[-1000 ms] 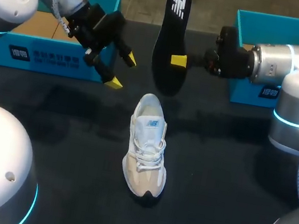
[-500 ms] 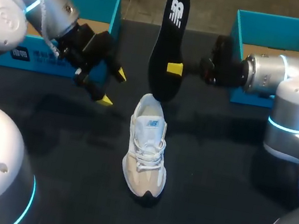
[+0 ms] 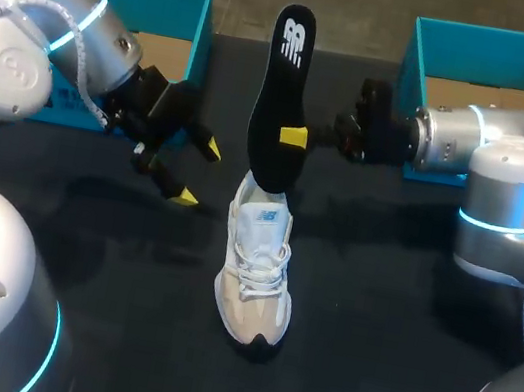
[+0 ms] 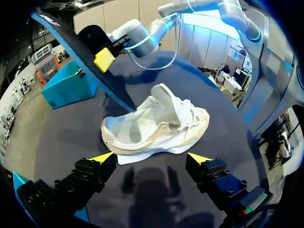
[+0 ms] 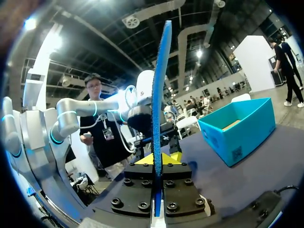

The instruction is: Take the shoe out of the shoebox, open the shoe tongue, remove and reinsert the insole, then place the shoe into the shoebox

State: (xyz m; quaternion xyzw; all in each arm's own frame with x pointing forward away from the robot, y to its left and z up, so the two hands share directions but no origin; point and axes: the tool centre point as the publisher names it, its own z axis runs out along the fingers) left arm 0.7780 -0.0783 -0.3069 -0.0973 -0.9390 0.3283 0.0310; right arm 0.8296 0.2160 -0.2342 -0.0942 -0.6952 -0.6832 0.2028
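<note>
The right jaws are closed on the edge of the black insole (image 3: 276, 87), holding it upright over the heel of the white shoe (image 3: 257, 266) at mid-table (image 3: 392, 321). The left jaws hang open left of the shoe. The insole looks light and bendy, so a mid-length grip likely keeps it straight.

Black insole (image 3: 279, 87), white-beige shoe (image 3: 257, 266), teal shoebox (image 3: 503, 38).

Bkgd: table (image 3: 385, 360) w/ matte black cover — fills most of head view, soft shadows across it. Same dark top shows in both wrist views.
</note>
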